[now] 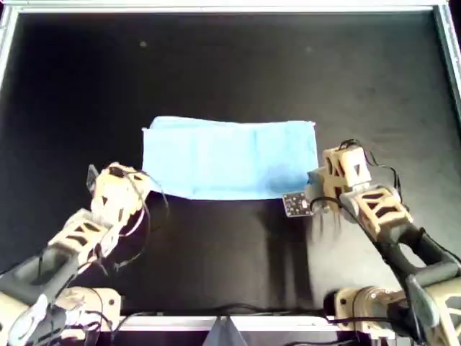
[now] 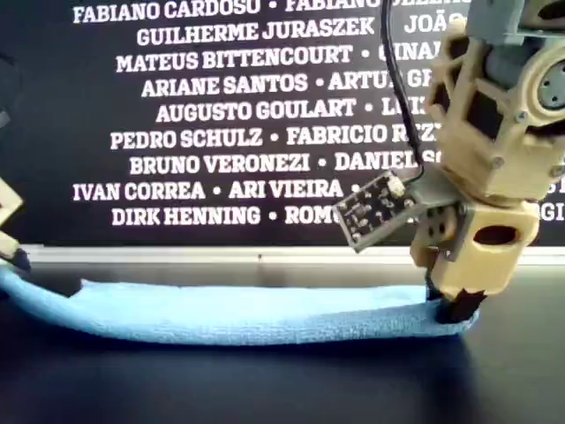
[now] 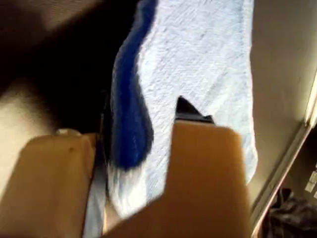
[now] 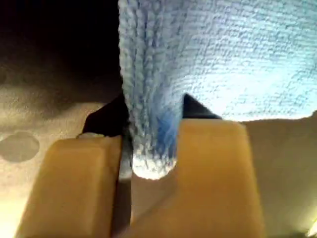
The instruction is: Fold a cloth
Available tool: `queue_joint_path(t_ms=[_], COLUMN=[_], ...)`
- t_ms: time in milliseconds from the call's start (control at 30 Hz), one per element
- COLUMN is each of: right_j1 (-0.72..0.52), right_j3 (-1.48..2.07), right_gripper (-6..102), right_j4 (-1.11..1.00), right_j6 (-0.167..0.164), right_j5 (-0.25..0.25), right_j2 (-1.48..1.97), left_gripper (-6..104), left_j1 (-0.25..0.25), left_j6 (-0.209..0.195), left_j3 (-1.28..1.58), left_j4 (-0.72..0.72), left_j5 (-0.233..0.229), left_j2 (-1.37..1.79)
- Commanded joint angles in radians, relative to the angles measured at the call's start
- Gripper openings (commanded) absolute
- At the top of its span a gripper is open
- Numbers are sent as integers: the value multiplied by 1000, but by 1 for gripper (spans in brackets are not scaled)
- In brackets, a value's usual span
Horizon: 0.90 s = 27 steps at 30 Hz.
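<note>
Overhead: the cloth [image 1: 229, 157] lies folded on the black table [image 1: 230, 65] — an arm at each near corner.

Exterior: its ends lift off the surface.

Left wrist: the left gripper [image 3: 133, 148] pinches the cloth's edge.

Right wrist: the right gripper [image 4: 151, 148] clamps a bunched fold — fingers [image 4: 213, 168] tight against it.

cloth [image 1: 229, 158] light blue; grippers tan with black tips; table [image 1: 230, 72] black; backdrop lettering [image 2: 221, 115] white.
</note>
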Motion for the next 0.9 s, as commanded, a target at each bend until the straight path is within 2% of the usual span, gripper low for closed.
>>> queue_joint_path(t_ms=[0, 267, 333, 400, 500, 600, 700, 867], right_j1=[-6, -12, -20, -41, -81, -110, -118, -120], right_j3=[12, 232, 282, 328, 385, 434, 459, 474], right_gripper=[54, 54, 54, 54, 54, 54, 54, 55], right_j4=[17, 18, 18, 18, 18, 17, 17, 17], right_j6=[-6, -8, -8, -8, -8, -8, -8, -8], right_j5=[3, 9, 9, 9, 9, 8, 8, 8], right_j2=[160, 650, 787, 928, 1131, 1304, 1407, 1390], left_gripper=[48, 48, 48, 48, 48, 48, 48, 48], left_j1=[14, 17, 21, 46, 92, 91, 86, 84], left_j6=[5, 5, 5, 5, 6, 6, 6, 6], left_j3=[49, 278, 334, 376, 393, 371, 383, 403], left_j4=[-8, -8, -8, -8, -6, -6, -6, -6], left_j5=[-5, -6, -20, -67, -187, -291, -316, -313], left_j2=[150, 615, 755, 888, 1069, 1123, 1118, 1118])
